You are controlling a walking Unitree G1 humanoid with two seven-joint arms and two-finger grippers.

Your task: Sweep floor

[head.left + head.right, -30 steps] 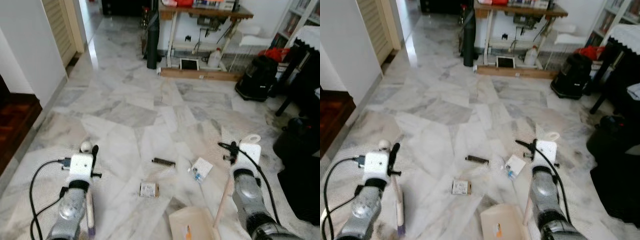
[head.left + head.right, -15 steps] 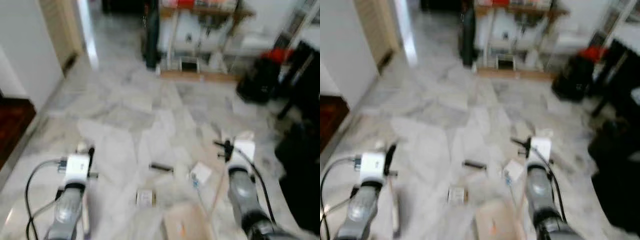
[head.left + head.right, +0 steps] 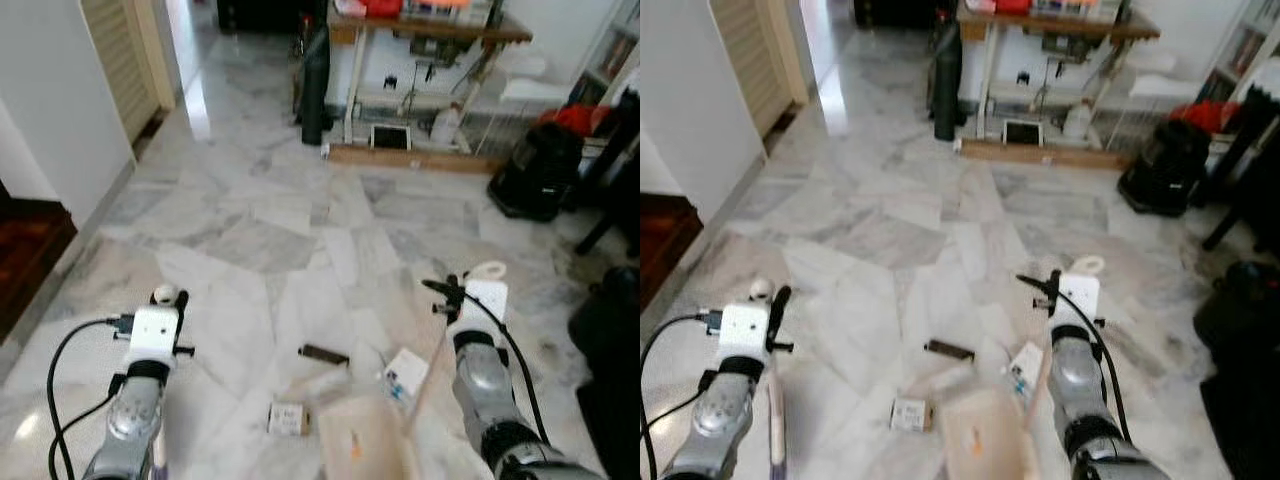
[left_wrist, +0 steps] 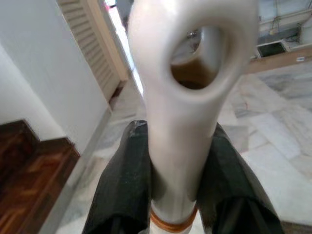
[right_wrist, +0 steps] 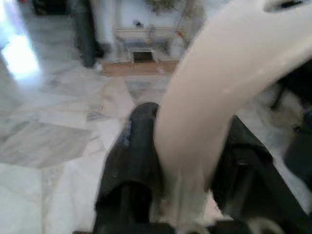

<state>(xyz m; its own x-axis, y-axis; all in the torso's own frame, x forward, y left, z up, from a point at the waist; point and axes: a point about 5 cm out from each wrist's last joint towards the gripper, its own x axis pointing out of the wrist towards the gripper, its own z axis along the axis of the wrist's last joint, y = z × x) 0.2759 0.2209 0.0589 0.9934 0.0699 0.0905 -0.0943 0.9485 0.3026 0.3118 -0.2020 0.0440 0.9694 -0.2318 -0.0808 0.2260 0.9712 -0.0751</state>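
Observation:
My left gripper [image 3: 166,301] is shut on the white broom handle [image 4: 187,97], whose looped top [image 3: 165,296] stands above its fingers [image 4: 124,180]. The stick runs down along my left arm. My right gripper [image 3: 468,292] is shut on the cream dustpan handle [image 5: 214,87], whose loop [image 3: 488,270] pokes up past it. The beige dustpan [image 3: 365,445] lies on the marble floor between my arms. Litter lies around it: a small box [image 3: 285,418] to its left, a dark strip [image 3: 323,353] ahead, and a white packet [image 3: 405,372] at its right corner.
A white wall and a dark wooden step [image 3: 30,250] stand on the left. At the far end are a table [image 3: 430,25] with clutter beneath and a dark upright cylinder [image 3: 314,85]. Black bags [image 3: 535,165] and dark furniture line the right side.
The camera has moved forward, with blur midway, so the litter now sits lower in view. The dustpan has come forward beside the box and packet. Both grippers keep their hold.

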